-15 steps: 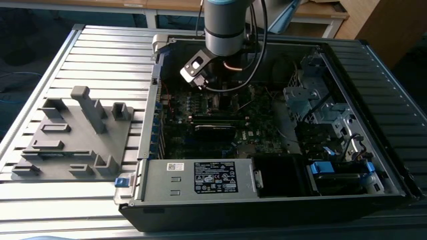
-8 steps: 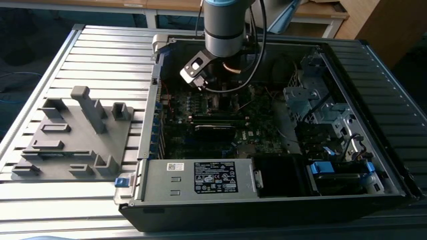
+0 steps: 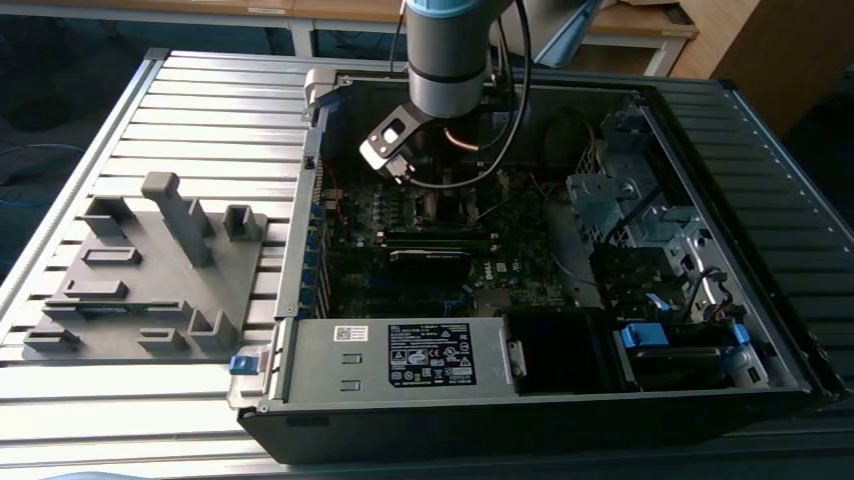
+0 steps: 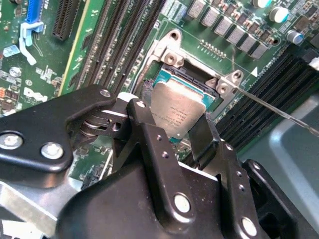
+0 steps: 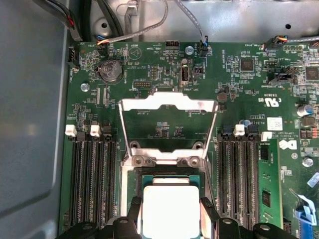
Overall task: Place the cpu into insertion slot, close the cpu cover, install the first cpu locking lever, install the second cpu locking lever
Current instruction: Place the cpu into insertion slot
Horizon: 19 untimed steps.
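Gripper (image 4: 172, 127) clamps the cpu (image 4: 177, 104) over the insertion slot (image 5: 169, 173); cpu cover (image 5: 169, 102) stands open. You should hold it level and square to the rim.

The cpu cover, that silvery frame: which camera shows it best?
The first wrist view: the cpu cover is flipped open, its whole frame in sight. In the exterior view the arm hides it; in the second wrist view I cannot pick it out.
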{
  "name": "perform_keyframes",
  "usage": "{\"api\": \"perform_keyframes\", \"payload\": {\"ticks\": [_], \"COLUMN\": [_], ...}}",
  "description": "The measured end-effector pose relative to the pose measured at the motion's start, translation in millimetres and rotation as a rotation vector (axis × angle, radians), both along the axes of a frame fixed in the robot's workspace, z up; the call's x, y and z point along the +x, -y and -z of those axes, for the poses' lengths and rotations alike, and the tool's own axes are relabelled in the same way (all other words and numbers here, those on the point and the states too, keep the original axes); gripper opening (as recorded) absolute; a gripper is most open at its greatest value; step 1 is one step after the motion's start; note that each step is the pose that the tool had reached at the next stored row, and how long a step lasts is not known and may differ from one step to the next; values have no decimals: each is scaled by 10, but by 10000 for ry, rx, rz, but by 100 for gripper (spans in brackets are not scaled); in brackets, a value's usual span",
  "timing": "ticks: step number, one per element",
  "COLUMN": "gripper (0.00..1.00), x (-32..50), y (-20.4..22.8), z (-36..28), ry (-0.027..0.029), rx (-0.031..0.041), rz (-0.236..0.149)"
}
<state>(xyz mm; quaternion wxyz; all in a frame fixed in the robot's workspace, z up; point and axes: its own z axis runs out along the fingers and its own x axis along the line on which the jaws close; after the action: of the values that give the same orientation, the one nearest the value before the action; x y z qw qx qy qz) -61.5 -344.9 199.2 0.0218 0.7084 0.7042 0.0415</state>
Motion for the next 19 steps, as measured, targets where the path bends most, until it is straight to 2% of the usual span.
{"api": "perform_keyframes", "payload": {"ticks": [10,19], "gripper": [54,54], "x": [-6,-5], "y": [0,-1], "z": [55,60], "ry": [-1,0], "rx": [-1,27], "rz": [0,1]}}
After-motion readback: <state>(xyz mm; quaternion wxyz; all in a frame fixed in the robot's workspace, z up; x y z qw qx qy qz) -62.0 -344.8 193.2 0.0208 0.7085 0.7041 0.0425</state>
